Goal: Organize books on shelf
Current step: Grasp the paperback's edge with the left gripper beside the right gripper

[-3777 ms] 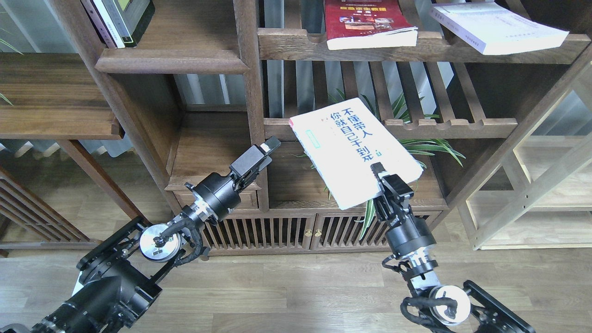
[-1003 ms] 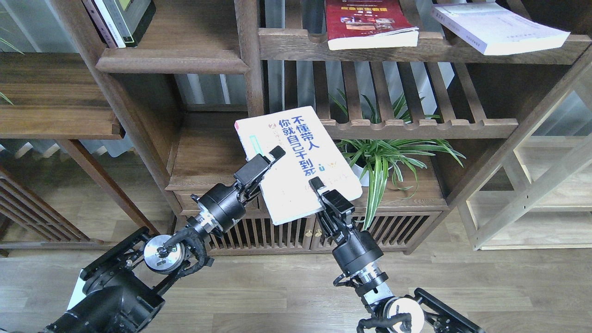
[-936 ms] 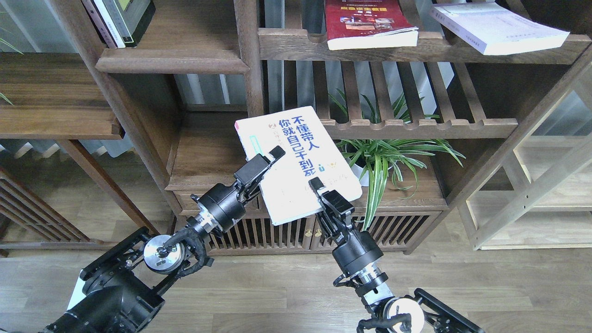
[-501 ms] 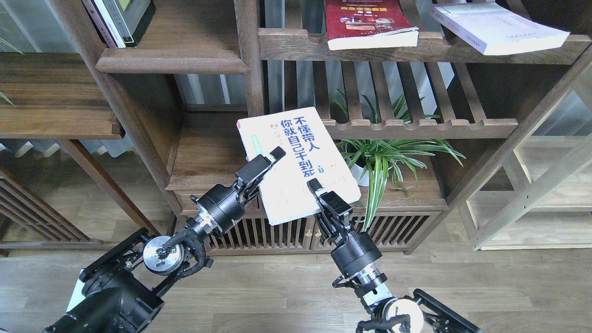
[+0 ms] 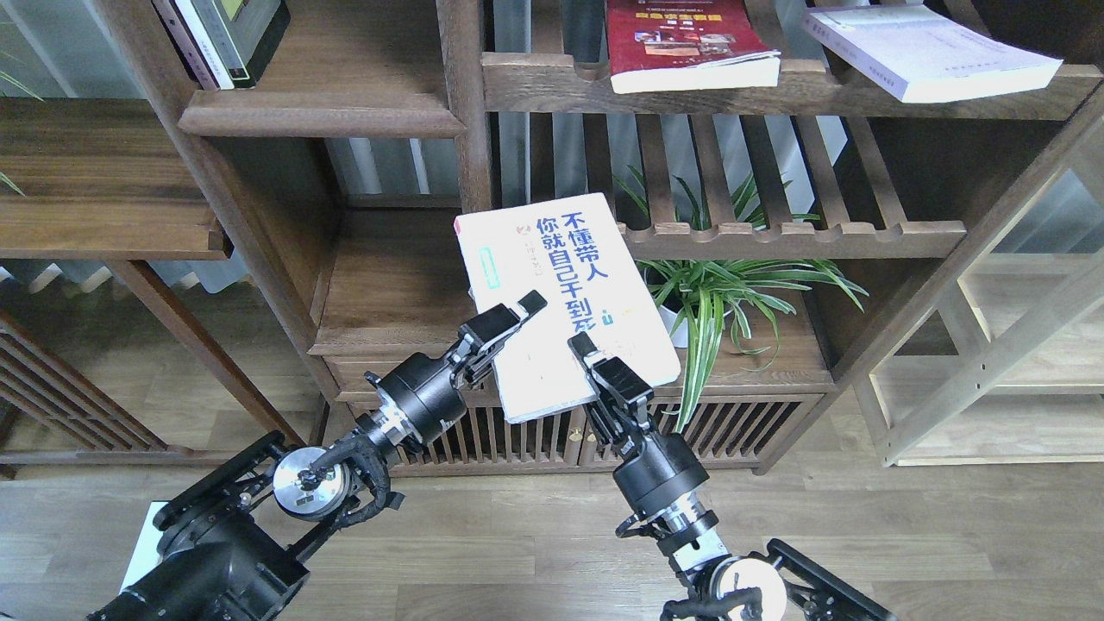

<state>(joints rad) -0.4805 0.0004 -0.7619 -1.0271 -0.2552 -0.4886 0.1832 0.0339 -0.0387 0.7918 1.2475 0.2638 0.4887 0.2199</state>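
The white book (image 5: 552, 285) with blue characters is held in the air, tilted, in front of the bookcase's middle post. My right gripper (image 5: 585, 349) is shut on its lower edge. My left gripper (image 5: 517, 312) grips its left edge; one finger lies on the cover, the other is hidden beneath. The red book (image 5: 681, 43) and the lavender-white book (image 5: 931, 52) lie flat on the slatted upper shelf. The solid dark shelf (image 5: 319, 116) with the moulded front edge is at upper left.
Several dark books (image 5: 224, 39) stand at the left end of the solid shelf. A potted spider plant (image 5: 724, 293) stands under the lower slatted shelf (image 5: 802, 233), right of the held book. A low cabinet with slatted doors (image 5: 535, 431) is below. A pale wooden rack (image 5: 992, 345) stands at right.
The white book was carried left from in front of the plant to the middle post, and has now turned slightly. My left gripper met its left edge and shifted right.
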